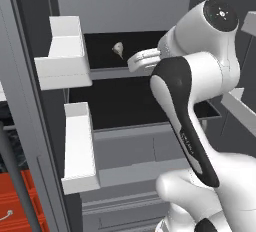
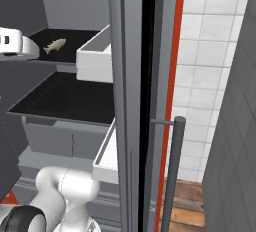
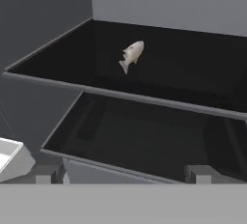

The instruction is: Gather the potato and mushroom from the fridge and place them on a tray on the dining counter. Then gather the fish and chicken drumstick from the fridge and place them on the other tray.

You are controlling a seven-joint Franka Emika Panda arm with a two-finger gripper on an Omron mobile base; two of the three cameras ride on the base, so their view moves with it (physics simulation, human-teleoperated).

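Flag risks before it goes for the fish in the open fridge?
1. The fish lies well back on the upper shelf; the wide-open gripper is short of it and may clip the shelf's front lip.
2. The white door bins flank the arm closely; a swing could hit them.

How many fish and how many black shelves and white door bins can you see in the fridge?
Fish: 1
Black shelves, upper shelf and lower shelf: 2
White door bins on the left door, upper bin and lower bin: 2
White door bins on the right door, upper right bin and lower right bin: 2
Total: 7
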